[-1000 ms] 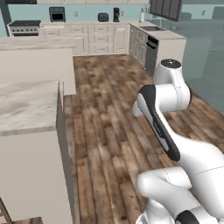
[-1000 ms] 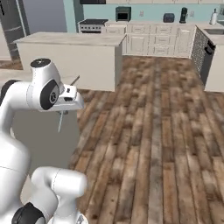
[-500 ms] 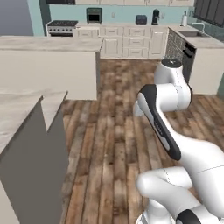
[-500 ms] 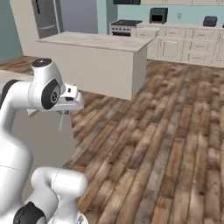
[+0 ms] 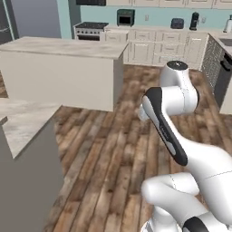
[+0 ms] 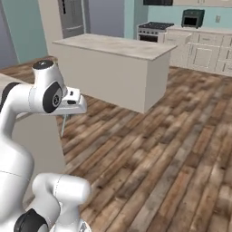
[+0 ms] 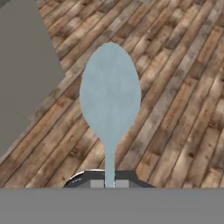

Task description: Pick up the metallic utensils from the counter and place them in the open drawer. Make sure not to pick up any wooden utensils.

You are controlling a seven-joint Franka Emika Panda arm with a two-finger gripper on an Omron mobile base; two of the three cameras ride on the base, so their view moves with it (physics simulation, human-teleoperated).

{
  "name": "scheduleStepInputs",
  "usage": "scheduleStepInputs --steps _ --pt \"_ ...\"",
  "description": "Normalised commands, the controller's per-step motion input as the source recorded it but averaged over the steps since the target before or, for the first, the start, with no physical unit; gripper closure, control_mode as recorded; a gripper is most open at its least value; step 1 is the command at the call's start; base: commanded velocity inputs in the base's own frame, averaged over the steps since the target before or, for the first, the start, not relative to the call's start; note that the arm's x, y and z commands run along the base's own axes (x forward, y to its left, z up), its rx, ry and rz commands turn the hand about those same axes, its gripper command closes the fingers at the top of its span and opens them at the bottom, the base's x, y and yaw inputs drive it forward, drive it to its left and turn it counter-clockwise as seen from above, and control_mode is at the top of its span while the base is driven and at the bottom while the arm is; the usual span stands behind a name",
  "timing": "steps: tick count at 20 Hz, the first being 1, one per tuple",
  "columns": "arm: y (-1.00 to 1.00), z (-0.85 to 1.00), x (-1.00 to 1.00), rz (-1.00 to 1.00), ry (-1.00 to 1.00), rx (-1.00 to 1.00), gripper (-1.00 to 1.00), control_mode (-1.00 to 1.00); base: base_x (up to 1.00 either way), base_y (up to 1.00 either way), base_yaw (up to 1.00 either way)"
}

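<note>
Kitchen floor of brown planks lies under the arm, away from any worktop.

Clamped on the thin handle, the gripper (image 7: 109,183) carries the pale silver-blue spoon (image 7: 110,103) with its bowl pointing out ahead, probably so it can go straight into the drawer. From the right base view the spoon (image 6: 64,125) hangs below the hand, near the counter (image 6: 27,131) corner at left; an island (image 6: 113,72) stands farther off.

The silver-blue spoon (image 7: 110,100) has its handle end hidden at six o'clock, where it runs down between the gripper's (image 7: 109,183) jaws. In the right base view its bowl is too thin to make out. The counter (image 5: 22,120) is cut off at nine o'clock.
</note>
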Motion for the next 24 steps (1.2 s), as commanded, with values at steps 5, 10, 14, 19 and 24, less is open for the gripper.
scheduleStepInputs --steps 5,10,14,19,24 --pt "0.00 0.00 0.00 0.00 0.00 0.00 1.00 1.00 1.00 -0.99 0.34" --pt "0.00 0.00 0.00 0.00 0.00 0.00 1.00 1.00 1.00 -0.96 0.31" --pt "0.00 0.00 0.00 0.00 0.00 0.00 1.00 1.00 1.00 -0.88 0.19" --pt "0.00 0.00 0.00 0.00 0.00 0.00 1.00 1.00 1.00 -1.00 -0.13" --pt "0.00 0.00 0.00 0.00 0.00 0.00 1.00 1.00 1.00 -1.00 -0.20"
